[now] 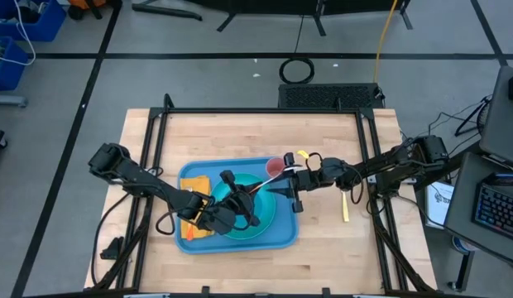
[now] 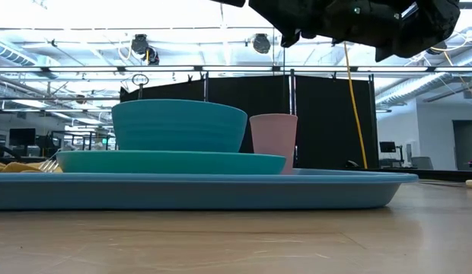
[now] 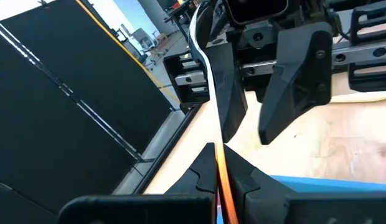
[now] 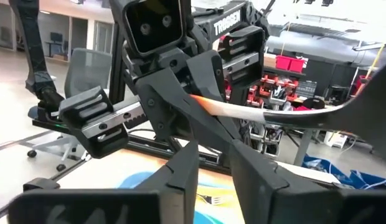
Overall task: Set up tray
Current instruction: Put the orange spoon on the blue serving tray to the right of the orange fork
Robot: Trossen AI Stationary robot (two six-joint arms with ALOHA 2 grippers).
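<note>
The light-blue tray (image 1: 240,240) lies mid-table. On it are a teal plate (image 2: 171,161) bearing a teal bowl (image 2: 179,125), a pink cup (image 1: 275,165) at its far right corner, and an orange napkin (image 1: 194,225) with a fork (image 2: 49,163) at its left. Above the tray my left gripper (image 3: 219,152) is shut on a thin utensil (image 4: 286,115) whose handle runs from orange to white. My right gripper (image 3: 249,118) faces it, open, one finger (image 3: 225,93) beside the utensil's white part. My left gripper pinches the utensil's orange end (image 3: 223,180) between its two fingers. The fingers come nearly level from the table's left and lie along the utensil. It sticks out ahead toward my right gripper, clear of the tray. Whether my right gripper's finger touches it I cannot tell.
Two yellow pieces lie on the bare wood: one (image 1: 302,155) beside the cup, one (image 1: 345,207) right of the tray. The black frame rails (image 1: 366,165) run along the table's sides and far edge. Bare wood shows in front of the tray.
</note>
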